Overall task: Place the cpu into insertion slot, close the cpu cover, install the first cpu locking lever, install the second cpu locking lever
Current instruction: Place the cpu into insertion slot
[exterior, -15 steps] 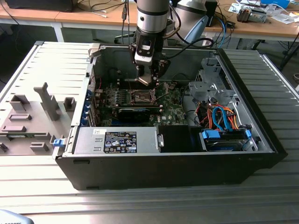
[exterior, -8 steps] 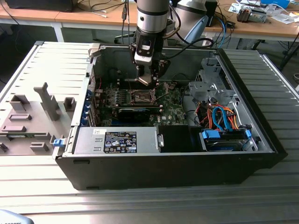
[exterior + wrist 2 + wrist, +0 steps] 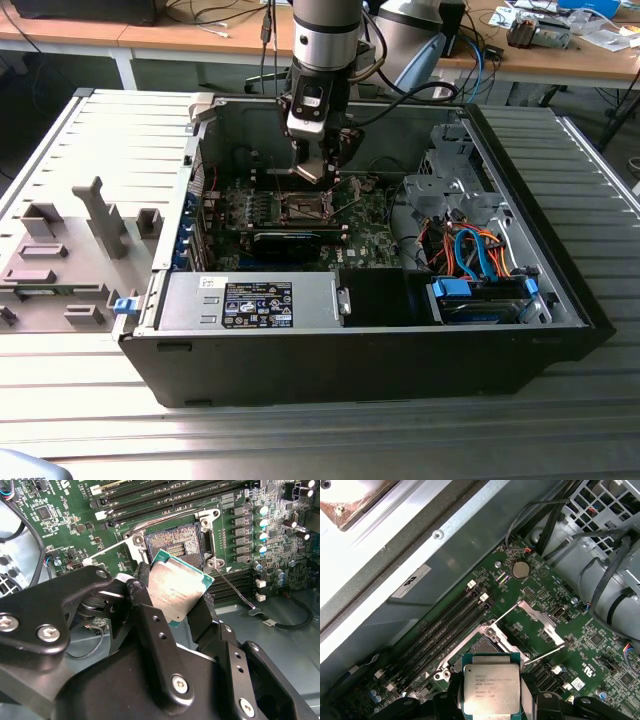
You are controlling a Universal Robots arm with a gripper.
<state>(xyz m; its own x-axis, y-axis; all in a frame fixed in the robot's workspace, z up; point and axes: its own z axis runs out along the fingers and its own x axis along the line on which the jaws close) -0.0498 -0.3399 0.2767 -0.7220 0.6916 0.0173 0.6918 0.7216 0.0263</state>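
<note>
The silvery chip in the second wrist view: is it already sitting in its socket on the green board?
No, the gripper grips the cpu by its edges, and the insertion slot beyond it shows its dark centre uncovered.

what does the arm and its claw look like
The arm is a silver-grey cylinder with black bands, and black cables trail from it. The claw is matt black: flat angular links and two narrow fingers, fastened with silver hex screws.
</note>
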